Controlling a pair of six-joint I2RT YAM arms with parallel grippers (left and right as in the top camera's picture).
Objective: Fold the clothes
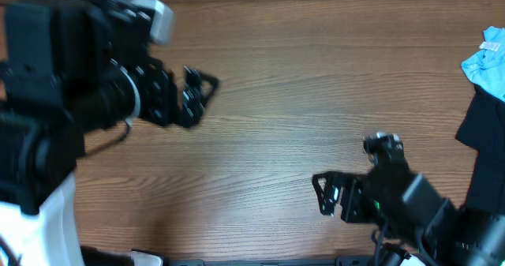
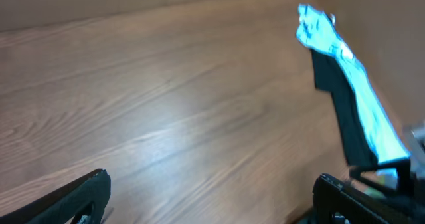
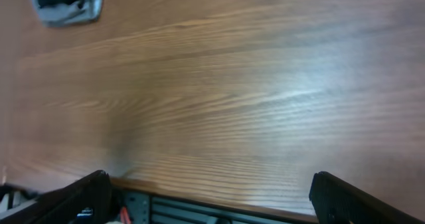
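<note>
Two grippers are showing in the overhead view: the left gripper (image 1: 203, 100) in the upper left of the frame, the right gripper (image 1: 318, 195) at lower right. Two garments are lying at the right edge, one light blue garment (image 1: 483, 61) and one black garment (image 1: 483, 144). One wooden table (image 1: 300, 84) is carrying them. One blurred grey object (image 3: 66, 1) is sitting upper left in the right wrist view.

The clothes (image 1: 484, 140) (blue, black) run off the overhead's right edge.
</note>
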